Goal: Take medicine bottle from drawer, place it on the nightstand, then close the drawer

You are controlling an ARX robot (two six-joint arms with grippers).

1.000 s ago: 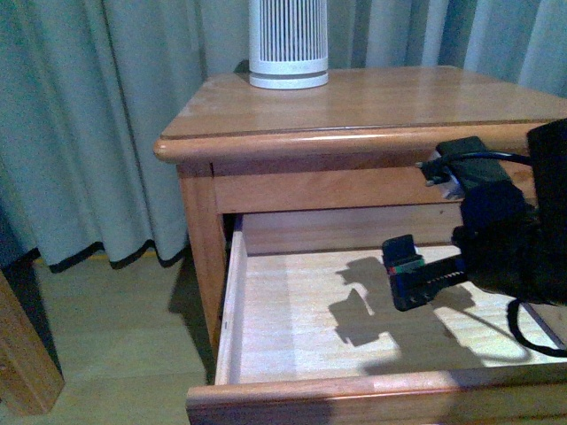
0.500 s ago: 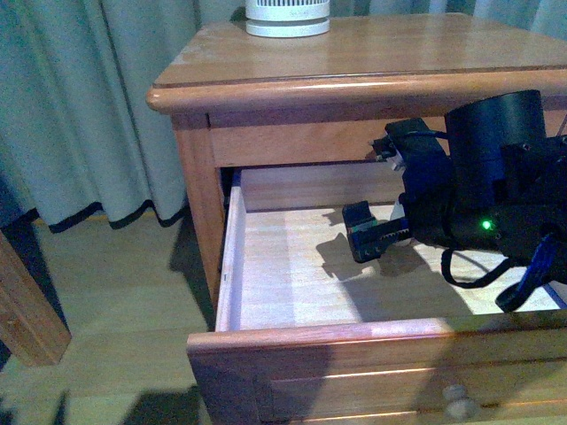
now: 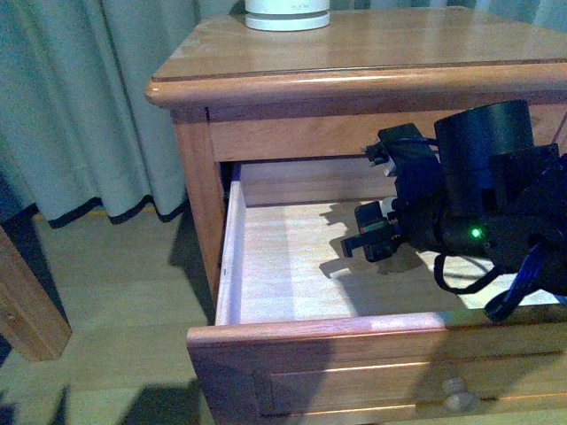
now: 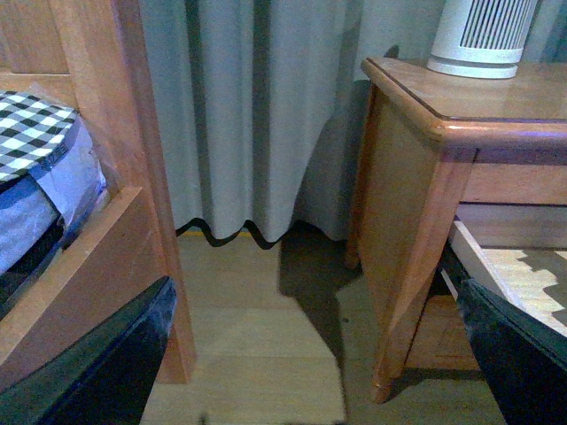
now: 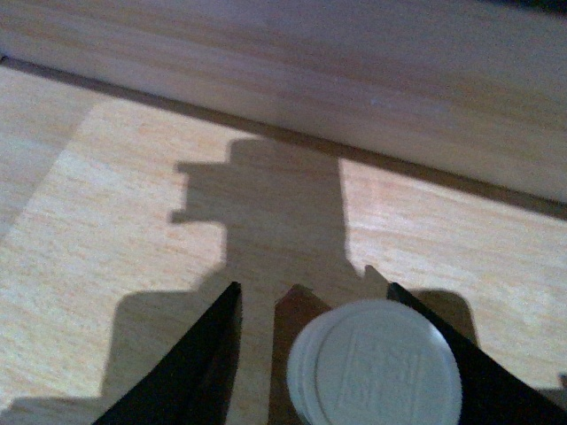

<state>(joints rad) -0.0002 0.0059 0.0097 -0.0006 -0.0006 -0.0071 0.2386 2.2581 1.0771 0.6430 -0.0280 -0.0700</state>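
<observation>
The medicine bottle (image 5: 376, 367) shows its round white cap in the right wrist view, between the dark fingers of my right gripper (image 5: 312, 297), which is still open around it. In the front view that gripper (image 3: 372, 232) hangs over the pale floor of the open drawer (image 3: 283, 266), near its back wall, and the fingers hide the bottle. The nightstand (image 3: 354, 53) has an orange-brown top above it. My left gripper (image 4: 310, 354) is open over the floor, left of the nightstand (image 4: 416, 177), with nothing between its fingers (image 4: 106, 363).
A white ribbed device (image 3: 286, 13) stands at the back of the nightstand top. The drawer front (image 3: 354, 363) with its round knob (image 3: 454, 392) juts toward me. Grey curtains (image 3: 89, 106) hang behind. A wooden bed frame (image 4: 106, 177) stands left of the floor gap.
The front view has tipped downward, bringing the drawer front and knob into sight. My right gripper moved left over the drawer floor and has now lowered slightly to the bottle.
</observation>
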